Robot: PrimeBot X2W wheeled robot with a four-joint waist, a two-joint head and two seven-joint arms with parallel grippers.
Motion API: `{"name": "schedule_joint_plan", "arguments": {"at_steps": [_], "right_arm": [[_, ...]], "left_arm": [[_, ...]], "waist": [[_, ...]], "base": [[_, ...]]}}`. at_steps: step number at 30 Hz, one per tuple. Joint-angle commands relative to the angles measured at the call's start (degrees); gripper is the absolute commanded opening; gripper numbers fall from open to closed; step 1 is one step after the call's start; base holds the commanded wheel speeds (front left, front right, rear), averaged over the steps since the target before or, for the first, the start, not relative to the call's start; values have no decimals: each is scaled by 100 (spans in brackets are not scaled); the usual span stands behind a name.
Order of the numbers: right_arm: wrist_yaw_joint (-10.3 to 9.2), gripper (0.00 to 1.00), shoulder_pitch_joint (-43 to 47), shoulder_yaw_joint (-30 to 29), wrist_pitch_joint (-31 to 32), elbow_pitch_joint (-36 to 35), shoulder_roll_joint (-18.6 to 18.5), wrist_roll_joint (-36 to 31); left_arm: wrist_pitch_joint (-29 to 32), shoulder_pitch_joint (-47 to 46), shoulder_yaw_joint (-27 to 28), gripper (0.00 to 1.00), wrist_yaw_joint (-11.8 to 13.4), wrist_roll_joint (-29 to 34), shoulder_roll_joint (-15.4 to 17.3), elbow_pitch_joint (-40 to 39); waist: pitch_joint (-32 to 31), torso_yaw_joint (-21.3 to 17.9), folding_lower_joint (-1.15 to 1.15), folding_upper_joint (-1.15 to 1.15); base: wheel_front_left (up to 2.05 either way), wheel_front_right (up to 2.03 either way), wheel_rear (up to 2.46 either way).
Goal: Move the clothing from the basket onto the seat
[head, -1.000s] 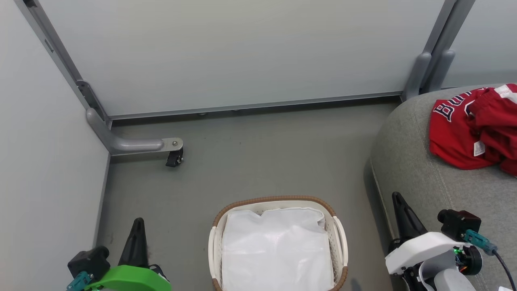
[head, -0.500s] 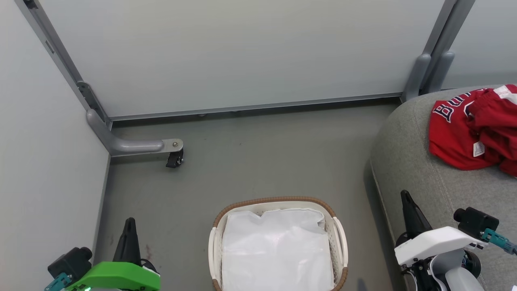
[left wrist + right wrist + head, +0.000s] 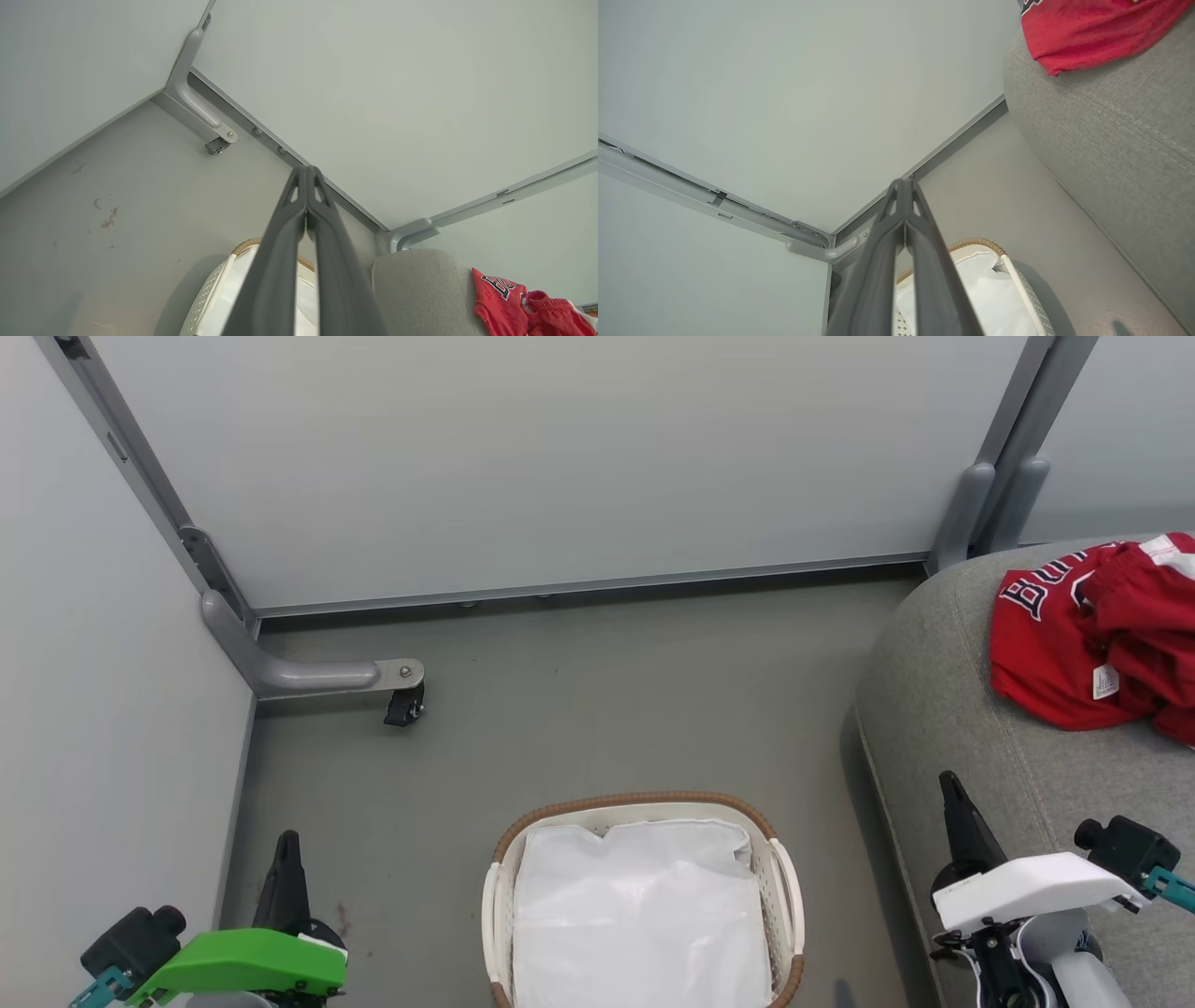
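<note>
While both grippers are hanging shut and empty nearest the camera, the basket (image 3: 635, 798) is showing only its white liner (image 3: 644, 905).
The left gripper (image 3: 286, 845) is pointing over bare floor (image 3: 607, 691) beside the basket, and the right gripper (image 3: 954, 793) is showing against the near edge of the seat (image 3: 943, 709), fingers pressed together. Farther off, the clothing (image 3: 1074, 635) is lying bunched on the seat, well apart from the basket. Judged risks: another reach into the basket is likely snagging the liner and dragging the basket along. A right-arm sweep across the cushion may be pulling the loose clothing toward the rounded edge.
</note>
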Motion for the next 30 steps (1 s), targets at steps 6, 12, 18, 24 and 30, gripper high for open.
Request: {"name": "schedule_joint_plan", "arguments": {"at_steps": [6,12,18,24,30], "right_arm": [[-1,0,-18,-80,138,-136,-35,532],[-2,0,-9,-127,250,-177,-38,929],[-2,0,0,-171,355,-214,-41,1292],[-2,0,9,-211,448,-248,-44,1621],[-3,0,18,-252,541,-283,-46,1947]], "left_arm": [[137,-196,98,0,-8,-517,35,-131],[252,-223,150,0,-9,-905,37,-165],[357,-248,203,0,-10,-1258,39,-196],[452,-276,250,0,-11,-1580,40,-228],[543,-297,291,0,-12,-1894,40,-259]], "waist": [[-11,0,0,0],[-21,0,0,0],[-31,0,0,0],[-41,0,0,0],[-51,0,0,0]], "base": [[0,0,0],[0,0,0],[0,0,0],[0,0,0],[0,0,0]]}}
